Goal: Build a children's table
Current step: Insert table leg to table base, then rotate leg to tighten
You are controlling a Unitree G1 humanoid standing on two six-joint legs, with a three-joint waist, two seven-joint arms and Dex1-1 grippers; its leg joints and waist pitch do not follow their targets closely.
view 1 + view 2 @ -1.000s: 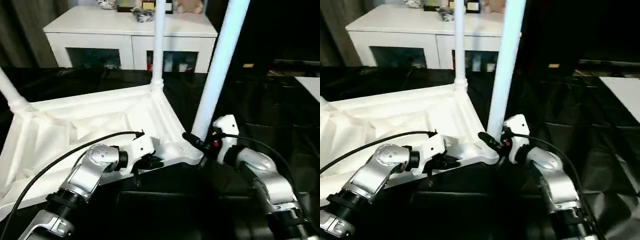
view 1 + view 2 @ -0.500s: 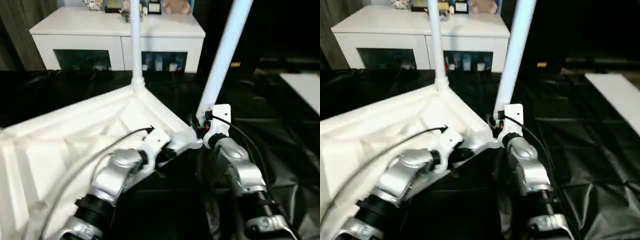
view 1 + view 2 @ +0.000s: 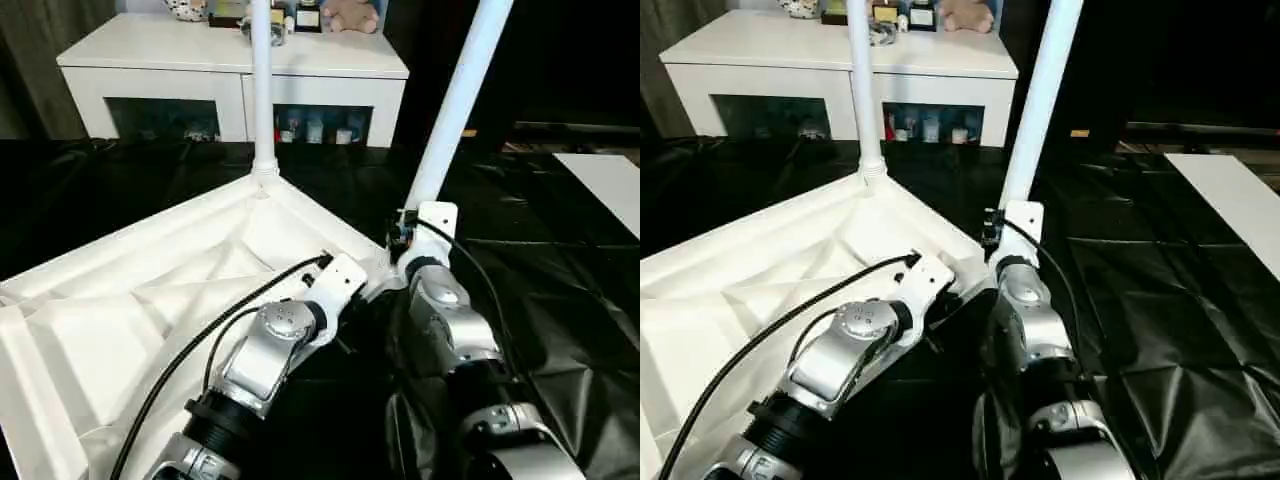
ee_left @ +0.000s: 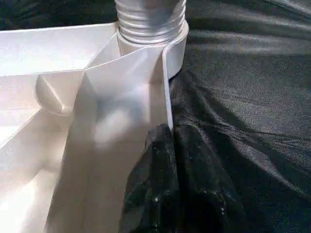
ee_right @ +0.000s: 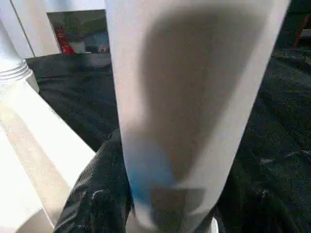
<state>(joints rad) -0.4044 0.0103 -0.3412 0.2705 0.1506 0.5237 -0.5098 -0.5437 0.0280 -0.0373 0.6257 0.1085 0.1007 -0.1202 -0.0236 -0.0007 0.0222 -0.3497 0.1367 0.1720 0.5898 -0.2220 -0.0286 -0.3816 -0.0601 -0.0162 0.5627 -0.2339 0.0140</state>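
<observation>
The tabletop (image 3: 150, 290) lies underside up on the black sheet, two legs (image 3: 262, 90) standing in its far and near-right sockets; the rest I cannot see. My left jaws (image 3: 345, 300) clench its rim, my right jaws (image 3: 405, 235) clasp the near leg (image 3: 455, 110)

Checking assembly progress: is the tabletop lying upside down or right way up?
Upside down: the tabletop shows its ribbed underside, and two legs rise from its corner sockets.

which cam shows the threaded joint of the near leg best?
Left wrist view: the ribbed leg end sits in the corner socket, up close. Head views hide that joint behind the right end effector. Right wrist view shows the leg's shaft.
</observation>
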